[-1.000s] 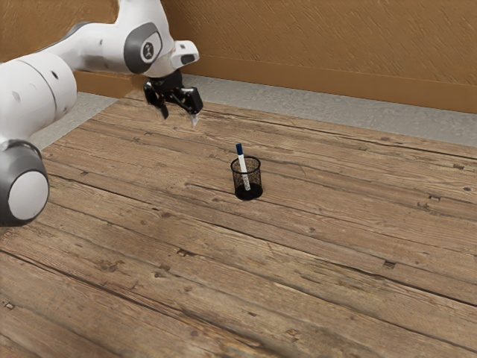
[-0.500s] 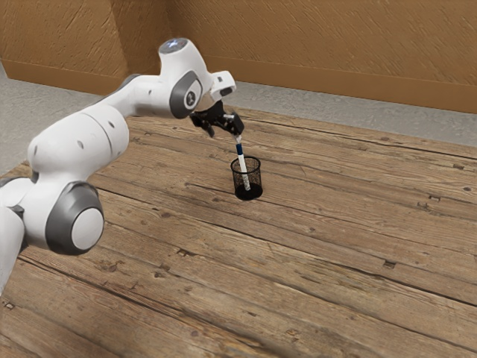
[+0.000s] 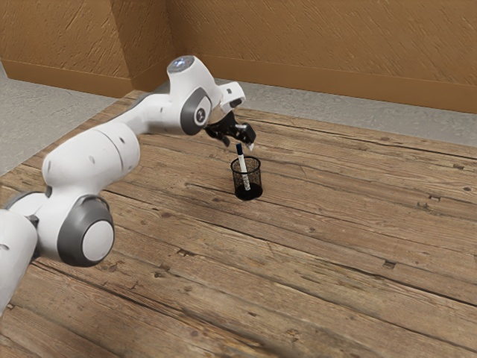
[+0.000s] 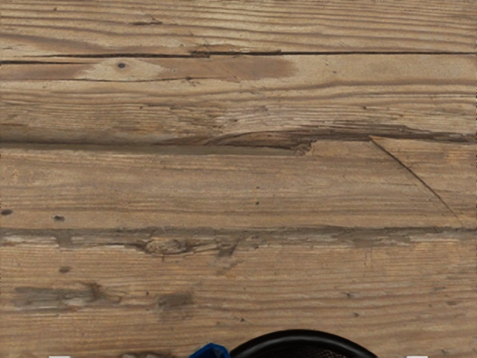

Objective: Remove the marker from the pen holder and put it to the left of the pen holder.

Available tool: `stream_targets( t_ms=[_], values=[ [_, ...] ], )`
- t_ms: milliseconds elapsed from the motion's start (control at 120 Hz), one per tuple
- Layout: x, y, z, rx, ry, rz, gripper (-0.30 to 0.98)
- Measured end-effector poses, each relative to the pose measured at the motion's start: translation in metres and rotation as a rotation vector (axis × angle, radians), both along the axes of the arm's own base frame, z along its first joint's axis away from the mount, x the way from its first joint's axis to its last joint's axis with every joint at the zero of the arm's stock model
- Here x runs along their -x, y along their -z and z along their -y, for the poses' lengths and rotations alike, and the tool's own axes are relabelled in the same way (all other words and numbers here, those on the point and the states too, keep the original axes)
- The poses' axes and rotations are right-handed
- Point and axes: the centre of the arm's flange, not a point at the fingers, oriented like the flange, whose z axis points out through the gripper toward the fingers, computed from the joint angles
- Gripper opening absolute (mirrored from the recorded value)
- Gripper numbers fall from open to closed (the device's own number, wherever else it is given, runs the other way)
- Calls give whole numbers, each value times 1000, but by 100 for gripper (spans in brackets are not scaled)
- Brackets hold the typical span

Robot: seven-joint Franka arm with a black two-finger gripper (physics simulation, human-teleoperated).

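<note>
My gripper (image 3: 239, 144) is open over the pen holder (image 3: 256, 180), its two fingertips well apart around the level of the marker's top. The white marker (image 3: 242, 163) with a dark blue cap leans inside the black mesh holder, cap up above the rim. In the wrist view, the blue cap (image 4: 210, 351) and the holder's black rim (image 4: 298, 334) appear at the lower edge, between the tips of the gripper (image 4: 238, 356). Nothing is gripped.
The worn wooden table (image 3: 335, 224) extends around the holder, with grooves between its planks. A brown wall (image 3: 335, 52) and a grey floor strip lie beyond the table's far edge.
The arm has swung toward the exterior view's right and downward, bringing my hand from well away to over the holder. Marker and holder have stayed where they were.
</note>
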Motion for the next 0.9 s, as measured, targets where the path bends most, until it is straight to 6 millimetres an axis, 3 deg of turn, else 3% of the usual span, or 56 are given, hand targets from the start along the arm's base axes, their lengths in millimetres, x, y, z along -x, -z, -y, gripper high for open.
stream_targets(
  t_ms=[283,508,683,767,900],
  values=[
    [-2,17,-2,0,-5,8,36],
    [-4,17,-2,0,-6,27,7],
    [-4,16,-3,-7,-8,35,-3],
    [-5,8,-3,-12,-9,48,-5],
    [-3,-32,1,-21,-6,97,-7]
  ],
)
